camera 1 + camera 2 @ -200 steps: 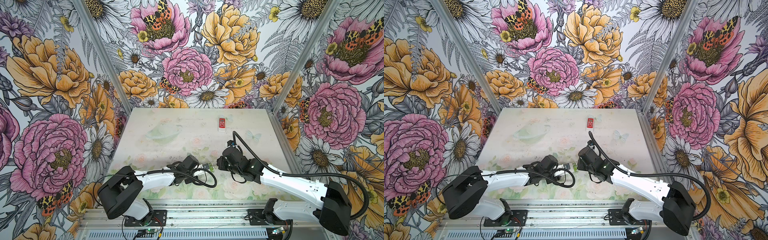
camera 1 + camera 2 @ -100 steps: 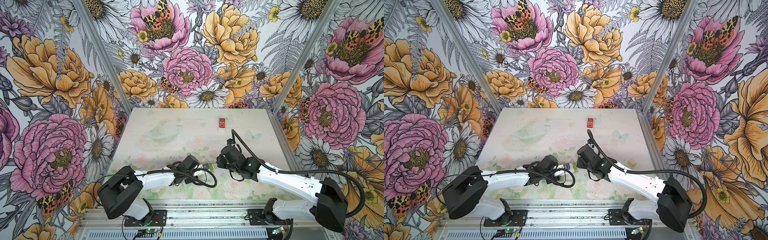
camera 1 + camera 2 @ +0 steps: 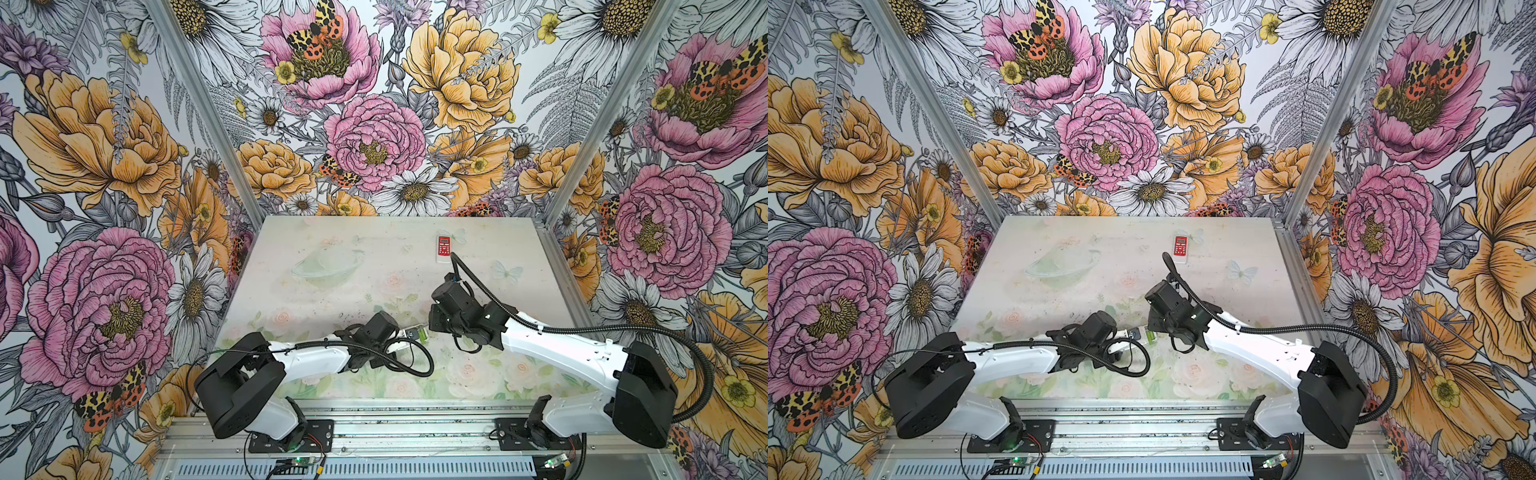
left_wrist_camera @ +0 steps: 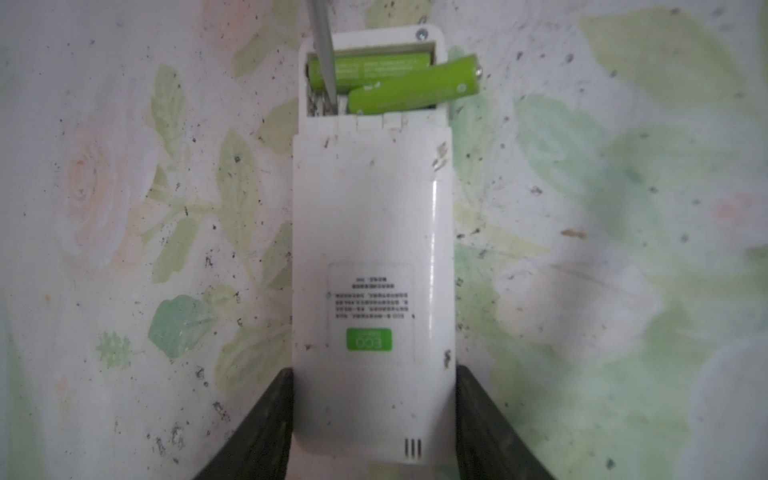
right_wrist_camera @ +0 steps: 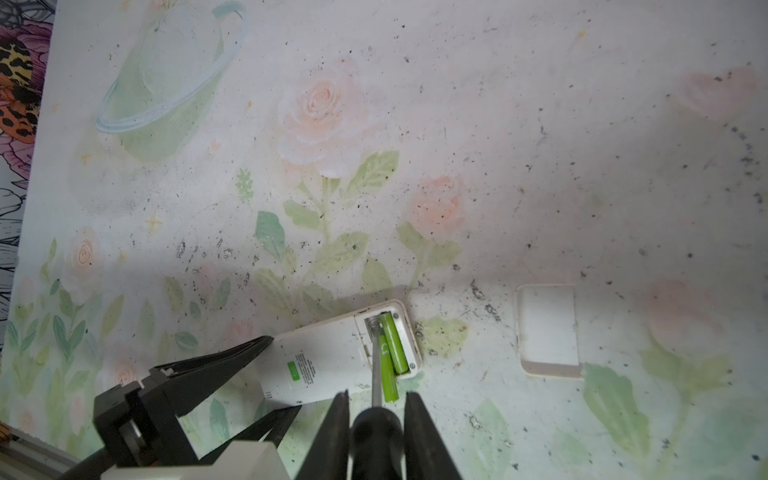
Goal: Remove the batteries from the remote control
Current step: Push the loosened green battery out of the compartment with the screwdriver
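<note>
The white remote control (image 4: pixel 370 232) lies back side up on the table, its battery compartment open. My left gripper (image 4: pixel 372 415) is shut on its closed end. Two light green batteries show: one (image 4: pixel 374 68) sits in the compartment, the other (image 4: pixel 415 87) is tilted with one end out over the remote's side. My right gripper (image 5: pixel 377 399) is shut on a black-handled screwdriver (image 5: pixel 376 436). The metal shaft (image 5: pixel 376 365) reaches into the compartment beside the tilted battery (image 5: pixel 386 378). In both top views the two grippers meet at the front middle, round the green batteries (image 3: pixel 419 333) (image 3: pixel 1149 334).
The white battery cover (image 5: pixel 547 330) lies flat on the table a short way from the remote's open end. A small red remote (image 3: pixel 444 248) (image 3: pixel 1180 248) lies at the back right of the table. Flowered walls close in three sides.
The right arm has edged a little to the left, toward the remote's open end. The left arm and the remote have stayed put.
</note>
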### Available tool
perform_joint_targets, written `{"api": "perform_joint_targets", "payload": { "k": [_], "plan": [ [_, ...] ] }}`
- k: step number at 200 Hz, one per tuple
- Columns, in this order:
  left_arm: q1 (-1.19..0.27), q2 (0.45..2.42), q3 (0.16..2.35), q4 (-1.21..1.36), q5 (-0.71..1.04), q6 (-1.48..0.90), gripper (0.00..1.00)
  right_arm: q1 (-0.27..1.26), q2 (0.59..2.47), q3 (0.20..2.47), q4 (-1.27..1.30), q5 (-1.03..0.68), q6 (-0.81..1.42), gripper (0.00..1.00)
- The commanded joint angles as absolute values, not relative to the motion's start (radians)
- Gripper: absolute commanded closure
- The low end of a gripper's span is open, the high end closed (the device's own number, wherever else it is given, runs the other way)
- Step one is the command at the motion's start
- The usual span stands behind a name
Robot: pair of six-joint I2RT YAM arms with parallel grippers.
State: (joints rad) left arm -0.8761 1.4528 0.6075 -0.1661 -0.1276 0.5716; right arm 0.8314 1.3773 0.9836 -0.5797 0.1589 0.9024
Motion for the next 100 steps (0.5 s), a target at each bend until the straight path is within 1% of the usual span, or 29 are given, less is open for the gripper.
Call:
{"api": "perform_joint_targets", "payload": {
  "k": [1,31,41,100],
  "plan": [
    [-0.880,1.446,0.584,-0.155,-0.188,0.566,1.00,0.829,1.410,1.042,-0.699,0.135,0.871,1.00],
    [-0.879,1.442,0.581,-0.147,-0.202,0.569,1.00,0.829,1.413,1.065,-0.718,0.127,0.864,1.00],
    [-0.876,1.440,0.581,-0.147,-0.239,0.570,1.00,0.829,1.414,1.077,-0.731,0.124,0.857,1.00],
    [-0.868,1.437,0.584,-0.148,-0.247,0.574,1.00,0.829,1.410,1.103,-0.753,0.112,0.840,1.00]
  ]
}}
